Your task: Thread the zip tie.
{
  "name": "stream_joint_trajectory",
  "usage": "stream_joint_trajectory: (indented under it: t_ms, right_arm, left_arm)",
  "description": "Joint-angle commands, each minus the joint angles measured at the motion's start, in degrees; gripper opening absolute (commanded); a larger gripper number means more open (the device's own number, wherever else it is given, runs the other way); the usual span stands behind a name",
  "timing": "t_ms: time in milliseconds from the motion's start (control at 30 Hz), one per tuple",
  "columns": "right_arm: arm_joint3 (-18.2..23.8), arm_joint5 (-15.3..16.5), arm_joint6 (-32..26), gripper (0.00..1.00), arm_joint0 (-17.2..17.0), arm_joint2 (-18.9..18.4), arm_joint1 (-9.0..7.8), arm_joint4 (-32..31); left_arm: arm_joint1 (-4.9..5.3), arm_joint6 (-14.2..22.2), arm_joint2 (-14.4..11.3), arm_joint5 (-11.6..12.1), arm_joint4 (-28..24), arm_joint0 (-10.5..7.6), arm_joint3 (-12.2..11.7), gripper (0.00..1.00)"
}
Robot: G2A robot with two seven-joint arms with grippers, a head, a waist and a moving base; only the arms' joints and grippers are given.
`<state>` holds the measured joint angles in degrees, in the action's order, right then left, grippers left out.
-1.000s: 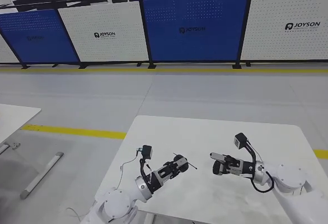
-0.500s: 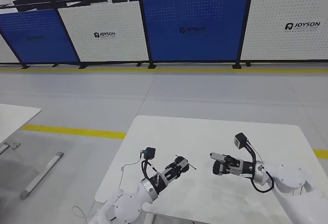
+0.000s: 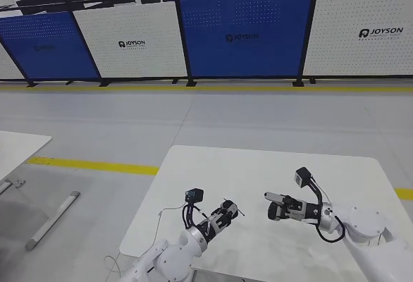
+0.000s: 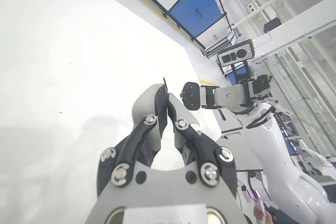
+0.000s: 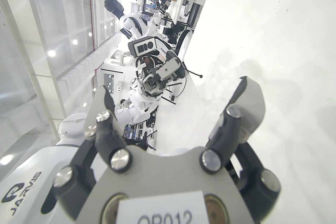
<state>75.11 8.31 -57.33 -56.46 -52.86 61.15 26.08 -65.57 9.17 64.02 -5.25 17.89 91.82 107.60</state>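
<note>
Rightward and nearer swung the left arm's elbow, yet the left tool (image 3: 228, 209) stayed clamped on the thin black plastic zip tie (image 5: 195, 73), above the white desk (image 3: 263, 162), left of the right tool (image 3: 269, 206), which stood apart. Threading likely needed closer alignment first.

One zip tie (image 5: 193, 73), two end effectors (image 3: 229, 209) (image 3: 270, 212), and one white table (image 3: 263, 166).
</note>
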Motion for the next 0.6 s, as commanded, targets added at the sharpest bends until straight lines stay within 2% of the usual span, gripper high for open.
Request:
stream_joint_trajectory:
  t_ms: [0, 133, 233, 367, 500, 567]
  right_arm:
    - [0.0, 0.0, 0.0, 1.00, 0.0, 0.0, 0.00, 0.0]
    - [0.0, 0.0, 0.0, 1.00, 0.0, 0.0, 0.00, 0.0]
    - [0.0, 0.0, 0.0, 1.00, 0.0, 0.0, 0.00, 0.0]
    - [0.0, 0.0, 0.0, 1.00, 0.0, 0.0, 0.00, 0.0]
    - [0.0, 0.0, 0.0, 1.00, 0.0, 0.0, 0.00, 0.0]
    - [0.0, 0.0, 0.0, 1.00, 0.0, 0.0, 0.00, 0.0]
  left_arm:
    - [0.00, 0.0, 0.0, 0.0, 0.0, 0.00, 0.0, 0.00]
    - [0.00, 0.0, 0.0, 0.0, 0.0, 0.00, 0.0, 0.00]
    - [-0.12, -0.3, -0.5, 0.8, -0.3, -0.19, -0.1, 0.00]
    - [-0.16, -1.2, -0.3, 3.9, -2.3, 0.52, 1.0, 0.00]
    - [0.03, -1.5, 0.2, 8.7, -3.6, 2.45, 2.6, 0.00]
    - [0.09, -1.4, 0.3, 9.2, -3.7, 2.89, 2.8, 0.00]
